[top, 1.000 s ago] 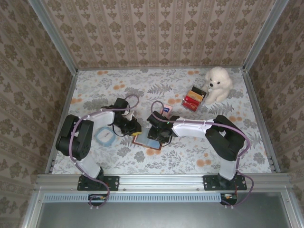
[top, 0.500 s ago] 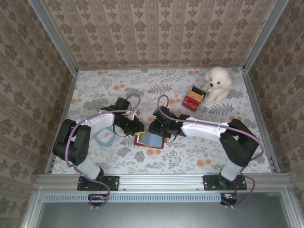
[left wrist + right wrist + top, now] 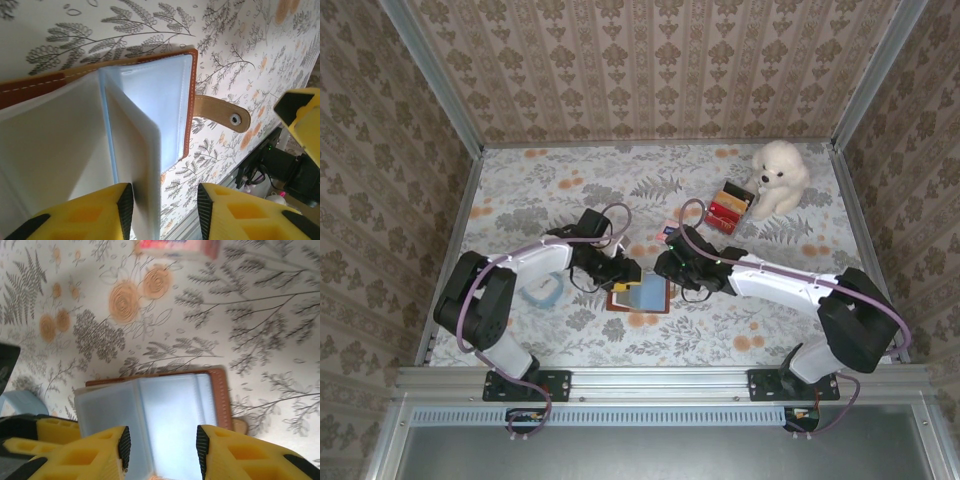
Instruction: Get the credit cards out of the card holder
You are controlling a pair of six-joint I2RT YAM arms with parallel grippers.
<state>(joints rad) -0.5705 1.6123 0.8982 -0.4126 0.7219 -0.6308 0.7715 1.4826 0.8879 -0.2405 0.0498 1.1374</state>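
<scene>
The card holder [image 3: 642, 296] is lying open on the floral bench [image 3: 520, 180], near the front edge and midway between the two arms. Its brown cover is down and its clear sleeves are fanning upward.

The left hand [image 3: 165, 200] is coming in from the holder's left side, and it is standing released. Its yellow fingers [image 3: 75, 215] are parted, and one sleeve leaf [image 3: 142, 165] is rising upright in the gap. The leaf is running close along one finger, with open space showing between it and the other. The sleeves are looking pale and cloudy, so I cannot tell what they are carrying. The strap [image 3: 220, 112] with its snap is lying flat on the bench, sticking out from the cover's far edge.

The right hand [image 3: 163, 440] is facing in from the opposite side, hovering out past the strap end and apart from the holder. It is released too, with its fingers spread and the open sleeves lying ahead of the gap.

One card [image 3: 175, 245] is lying flat on the bench beyond the holder, well apart from it. A blue ring [image 3: 542, 288] is sitting beside the left arm. Far right at the back, a plush dog [image 3: 778, 178] is sitting just beside a red box [image 3: 728, 208].
</scene>
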